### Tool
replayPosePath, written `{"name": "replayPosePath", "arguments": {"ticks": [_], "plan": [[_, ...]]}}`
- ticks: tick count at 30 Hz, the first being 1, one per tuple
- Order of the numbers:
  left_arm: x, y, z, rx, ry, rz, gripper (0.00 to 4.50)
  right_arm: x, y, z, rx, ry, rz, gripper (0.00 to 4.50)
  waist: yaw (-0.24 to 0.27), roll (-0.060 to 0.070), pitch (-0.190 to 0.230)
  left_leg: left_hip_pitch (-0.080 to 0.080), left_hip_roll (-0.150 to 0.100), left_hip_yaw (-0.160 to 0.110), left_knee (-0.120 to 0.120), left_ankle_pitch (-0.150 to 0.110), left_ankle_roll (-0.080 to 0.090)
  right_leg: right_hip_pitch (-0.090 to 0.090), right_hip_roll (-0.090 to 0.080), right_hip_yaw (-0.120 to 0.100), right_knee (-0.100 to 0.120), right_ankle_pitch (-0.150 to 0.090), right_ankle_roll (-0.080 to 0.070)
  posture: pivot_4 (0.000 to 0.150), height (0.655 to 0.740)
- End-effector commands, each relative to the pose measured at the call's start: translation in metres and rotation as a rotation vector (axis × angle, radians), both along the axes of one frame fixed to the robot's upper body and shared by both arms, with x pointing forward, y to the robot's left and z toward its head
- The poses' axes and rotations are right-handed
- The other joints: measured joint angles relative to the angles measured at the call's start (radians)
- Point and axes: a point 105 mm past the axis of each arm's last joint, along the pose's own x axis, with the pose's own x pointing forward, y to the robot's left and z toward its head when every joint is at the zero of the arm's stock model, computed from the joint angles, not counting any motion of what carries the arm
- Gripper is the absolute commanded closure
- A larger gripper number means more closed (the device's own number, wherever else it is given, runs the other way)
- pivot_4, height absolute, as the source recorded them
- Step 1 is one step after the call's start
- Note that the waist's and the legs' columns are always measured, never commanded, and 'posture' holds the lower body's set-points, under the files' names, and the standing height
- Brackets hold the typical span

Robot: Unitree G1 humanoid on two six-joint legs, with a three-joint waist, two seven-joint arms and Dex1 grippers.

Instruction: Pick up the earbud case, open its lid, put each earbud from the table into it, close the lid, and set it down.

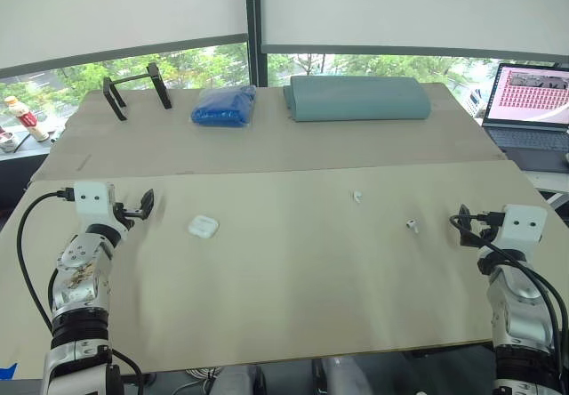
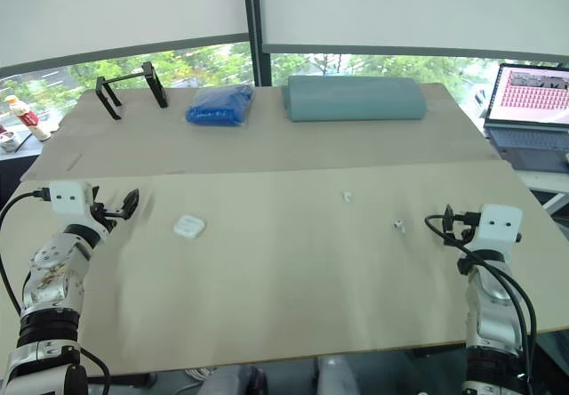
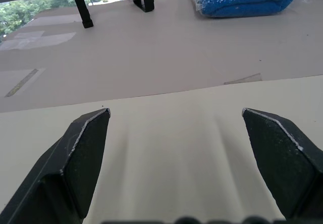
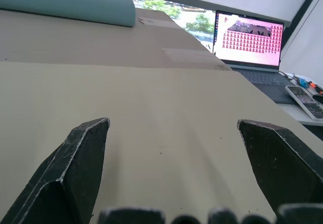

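Note:
The white earbud case (image 1: pixel 203 227) lies shut on the near table, left of centre. One white earbud (image 1: pixel 357 197) rests right of centre, and a second earbud (image 1: pixel 412 225) lies further right and nearer to me. My left gripper (image 1: pixel 142 204) hovers at the table's left side, a short way left of the case; it is open and holds nothing, as the left wrist view (image 3: pixel 175 112) shows. At the right edge, right of the second earbud, my right gripper (image 1: pixel 464 217) is also open and empty (image 4: pixel 173 122).
On the far table sit a black stand (image 1: pixel 135 90), a blue plastic bag (image 1: pixel 224 106) and a teal rolled cushion (image 1: pixel 357 98). An open laptop (image 1: pixel 533 101) stands at the far right. A small bottle (image 1: pixel 27 117) is off to the far left.

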Motion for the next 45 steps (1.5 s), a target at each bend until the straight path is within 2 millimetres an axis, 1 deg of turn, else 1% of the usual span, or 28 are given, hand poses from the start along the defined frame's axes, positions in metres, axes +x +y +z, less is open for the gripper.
{"name": "replayPosePath", "arguments": {"ticks": [1, 3, 7, 9, 10, 12, 13, 15, 18, 20, 22, 25, 28, 30, 36, 39, 40, 41, 42, 43, 45], "plan": [[-0.003, 0.008, 0.009, 0.027, -0.001, 0.007, 0.05, -0.003, -0.007, 0.022, -0.040, -0.070, -0.018, 0.00, 0.000, 0.000, 0.000, 0.000, 0.000, 0.000, 0.000, 0.000, 0.000, 0.000, 0.000, 0.000, 0.000, 0.000, 0.000, 0.150, 0.7400], [-0.005, 0.007, 0.015, 0.045, -0.008, -0.014, 0.05, 0.002, 0.001, 0.026, -0.042, -0.085, 0.006, 0.00, -0.003, 0.000, 0.000, 0.000, 0.000, 0.000, 0.000, 0.000, 0.000, 0.000, 0.000, 0.000, 0.000, 0.000, 0.000, 0.150, 0.7400], [-0.014, -0.005, 0.031, 0.034, -0.018, -0.131, 0.05, 0.022, 0.038, 0.036, -0.080, -0.100, 0.158, 0.00, -0.011, 0.000, 0.000, 0.000, 0.000, 0.000, 0.000, 0.000, 0.000, 0.000, 0.000, 0.000, 0.000, -0.001, 0.001, 0.150, 0.7400], [-0.024, -0.019, 0.038, 0.030, 0.008, -0.233, 0.05, 0.036, 0.071, 0.043, -0.070, -0.099, 0.314, 0.00, -0.015, 0.000, 0.000, 0.000, 0.000, 0.001, 0.000, 0.000, 0.000, -0.001, -0.001, 0.000, 0.000, -0.001, 0.002, 0.150, 0.7400], [-0.028, -0.025, 0.039, 0.030, 0.022, -0.266, 0.05, 0.041, 0.082, 0.044, -0.061, -0.096, 0.372, 0.00, -0.018, 0.000, 0.000, 0.000, 0.001, 0.001, 0.000, 0.000, -0.001, -0.001, 0.000, 0.000, 0.000, -0.002, 0.004, 0.150, 0.7400], [-0.039, -0.046, 0.040, 0.021, 0.071, -0.359, 0.05, 0.049, 0.127, 0.047, 0.005, -0.069, 0.606, 0.00, -0.020, 0.000, 0.000, 0.001, 0.001, 0.000, 0.000, 0.001, -0.001, -0.001, 0.000, 0.000, 0.001, -0.002, 0.004, 0.150, 0.7400], [-0.042, -0.055, 0.039, 0.005, 0.093, -0.390, 0.05, 0.050, 0.146, 0.049, 0.033, -0.055, 0.710, 0.00, -0.020, 0.000, 0.000, 0.001, 0.001, 0.000, 0.000, 0.001, -0.001, -0.001, 0.000, 0.000, 0.001, -0.002, 0.003, 0.150, 0.7400], [-0.048, -0.073, 0.033, -0.018, 0.138, -0.457, 0.05, 0.048, 0.182, 0.054, 0.072, -0.027, 0.911, 0.00, -0.020, 0.000, 0.000, 0.001, 0.001, -0.001, -0.001, 0.001, -0.001, -0.001, 0.001, 0.000, 0.001, -0.001, 0.001, 0.150, 0.7400], [-0.052, -0.091, 0.021, -0.019, 0.203, -0.511, 0.05, 0.029, 0.233, 0.061, 0.105, 0.042, 1.235, 0.00, -0.007, 0.001, 0.001, 0.000, 0.001, -0.002, -0.001, 0.001, -0.001, -0.001, 0.001, 0.000, 0.001, 0.000, -0.002, 0.150, 0.7400], [-0.051, -0.099, 0.011, -0.026, 0.239, -0.523, 0.05, 0.014, 0.256, 0.062, 0.089, 0.097, 1.399, 0.00, 0.000, 0.001, 0.001, 0.000, 0.001, -0.002, -0.001, 0.000, -0.001, -0.001, 0.001, -0.001, 0.000, 0.000, -0.002, 0.150, 0.7400], [-0.049, -0.103, 0.002, -0.022, 0.263, -0.515, 0.05, 0.002, 0.271, 0.065, 0.086, 0.130, 1.508, 0.00, 0.005, 0.001, 0.001, -0.001, 0.000, -0.002, -0.001, 0.000, 0.000, -0.001, 0.001, -0.001, 0.000, 0.000, -0.002, 0.150, 0.7400], [-0.044, -0.108, -0.008, -0.011, 0.279, -0.506, 0.05, -0.010, 0.287, 0.071, 0.090, 0.158, 1.611, 0.00, 0.008, 0.001, 0.001, -0.002, 0.000, -0.002, -0.001, 0.000, -0.001, -0.001, 0.000, -0.002, 0.000, 0.000, -0.002, 0.150, 0.7400], [-0.039, -0.113, -0.018, -0.010, 0.299, -0.503, 0.05, -0.017, 0.295, 0.076, 0.084, 0.169, 1.660, 0.00, 0.010, 0.001, 0.001, -0.004, 0.000, -0.002, 0.000, 0.001, -0.003, -0.003, 0.000, -0.002, 0.000, 0.001, -0.002, 0.150, 0.7400], [-0.036, -0.112, -0.028, 0.000, 0.317, -0.488, 0.05, -0.019, 0.296, 0.079, 0.091, 0.167, 1.668, 0.00, 0.011, 0.001, 0.001, -0.006, 0.000, -0.002, 0.000, 0.004, -0.006, -0.005, 0.000, -0.002, 0.000, 0.001, -0.002, 0.150, 0.7400], [-0.035, -0.115, -0.035, -0.012, 0.337, -0.488, 0.05, -0.018, 0.292, 0.080, 0.068, 0.170, 1.637, 0.00, 0.013, 0.001, 0.000, -0.006, 0.000, -0.002, 0.000, 0.003, -0.006, -0.006, -0.001, -0.003, 0.000, 0.001, -0.003, 0.150, 0.7400], [-0.041, -0.114, -0.039, -0.016, 0.358, -0.505, 0.90, -0.015, 0.285, 0.081, 0.061, 0.172, 1.608, 0.00, 0.012, 0.001, 0.000, -0.006, 0.000, -0.002, 0.000, 0.001, -0.002, -0.006, -0.001, -0.003, 0.001, 0.001, -0.003, 0.150, 0.7400], [-0.042, -0.113, -0.039, -0.016, 0.363, -0.509, 1.31, -0.013, 0.282, 0.082, 0.059, 0.172, 1.599, 0.00, 0.012, 0.001, 0.000, -0.006, 0.000, -0.002, 0.000, 0.001, -0.002, -0.006, -0.001, -0.003, 0.001, 0.001, -0.003, 0.150, 0.7400], [-0.043, -0.113, -0.040, -0.015, 0.365, -0.510, 1.85, -0.013, 0.281, 0.082, 0.058, 0.171, 1.592, 0.00, 0.012, 0.001, 0.000, -0.006, 0.000, -0.002, 0.000, 0.001, -0.002, -0.006, -0.001, -0.003, 0.001, 0.001, -0.003, 0.150, 0.7400], [-0.044, -0.113, -0.039, -0.012, 0.365, -0.516, 1.96, -0.011, 0.279, 0.083, 0.059, 0.169, 1.582, 0.00, 0.012, 0.001, 0.000, -0.006, 0.000, -0.002, 0.000, 0.001, -0.002, -0.006, -0.001, -0.003, 0.001, 0.001, -0.003, 0.150, 0.7400], [-0.043, -0.115, -0.036, -0.003, 0.360, -0.530, 1.96, -0.009, 0.277, 0.084, 0.062, 0.167, 1.567, 0.00, 0.012, 0.001, 0.000, -0.006, 0.000, -0.002, 0.000, 0.001, -0.002, -0.006, -0.001, -0.003, 0.001, 0.001, -0.003, 0.150, 0.7400], [-0.038, -0.121, -0.025, 0.039, 0.310, -0.576, 1.96, -0.003, 0.272, 0.086, 0.063, 0.166, 1.531, 0.00, 0.012, 0.001, 0.000, -0.006, 0.000, -0.002, 0.000, 0.002, -0.003, -0.006, 0.000, -0.003, 0.001, 0.001, -0.003, 0.150, 0.7400]]}}
